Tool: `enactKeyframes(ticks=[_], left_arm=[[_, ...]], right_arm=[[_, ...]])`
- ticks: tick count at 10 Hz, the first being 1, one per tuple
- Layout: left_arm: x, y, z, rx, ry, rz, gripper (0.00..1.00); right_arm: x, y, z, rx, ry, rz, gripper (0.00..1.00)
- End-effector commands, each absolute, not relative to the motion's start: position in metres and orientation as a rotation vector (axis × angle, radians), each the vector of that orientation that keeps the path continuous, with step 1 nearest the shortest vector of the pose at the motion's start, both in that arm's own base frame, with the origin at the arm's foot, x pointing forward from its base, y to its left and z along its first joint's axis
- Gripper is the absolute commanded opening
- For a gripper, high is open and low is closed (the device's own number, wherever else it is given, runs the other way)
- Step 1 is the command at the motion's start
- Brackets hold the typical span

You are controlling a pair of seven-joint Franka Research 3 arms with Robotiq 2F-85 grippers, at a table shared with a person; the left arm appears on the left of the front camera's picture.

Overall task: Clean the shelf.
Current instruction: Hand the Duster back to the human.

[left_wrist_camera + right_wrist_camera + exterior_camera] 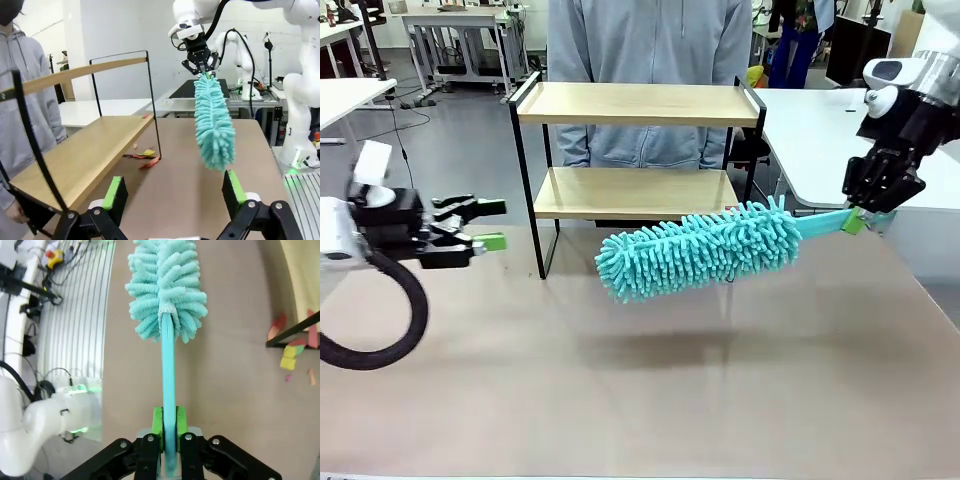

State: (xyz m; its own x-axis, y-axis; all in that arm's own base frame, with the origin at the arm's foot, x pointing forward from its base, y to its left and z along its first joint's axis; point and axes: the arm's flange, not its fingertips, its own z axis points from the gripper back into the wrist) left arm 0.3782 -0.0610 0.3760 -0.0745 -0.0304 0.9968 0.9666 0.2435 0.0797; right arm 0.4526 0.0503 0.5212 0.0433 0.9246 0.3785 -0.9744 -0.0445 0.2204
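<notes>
Place: robotics lab.
Evidence: white worktables (830,130) in rows, another robot arm (240,47) behind, cables (420,100) across grey floor.

Our front cam sits high between the arms, facing across the surface (720,390) at the shelf (638,104). Left wrist cam looks sideways along that shelf (80,160); right wrist cam stares down close. We get the duster (700,250) everywhere.

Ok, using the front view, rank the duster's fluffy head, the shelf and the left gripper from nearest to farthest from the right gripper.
1. The duster head: just left of the right gripper, which is shut on its handle.
2. The shelf: farther left, at the table's far side in front of the person.
3. The left gripper: open, at the table's left side.
</notes>
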Motion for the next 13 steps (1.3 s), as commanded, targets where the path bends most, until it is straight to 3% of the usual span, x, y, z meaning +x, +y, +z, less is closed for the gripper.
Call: enactKeyframes(ticks=[1,5,13], left_arm=[[0.331,-0.099,0.353,-1.001,-1.359,-1.053,1.0],[0.32,-0.146,0.342,-1.005,-1.332,-1.032,1.0],[0.35,-0.206,0.344,-1.14,-1.33,-1.077,1.0]], right_arm=[[0.47,0.051,0.519,0.507,-0.247,1.613,0.13],[0.501,0.067,0.508,0.544,-0.359,1.617,0.13],[0.498,0.07,0.504,0.532,-0.31,1.596,0.13]])
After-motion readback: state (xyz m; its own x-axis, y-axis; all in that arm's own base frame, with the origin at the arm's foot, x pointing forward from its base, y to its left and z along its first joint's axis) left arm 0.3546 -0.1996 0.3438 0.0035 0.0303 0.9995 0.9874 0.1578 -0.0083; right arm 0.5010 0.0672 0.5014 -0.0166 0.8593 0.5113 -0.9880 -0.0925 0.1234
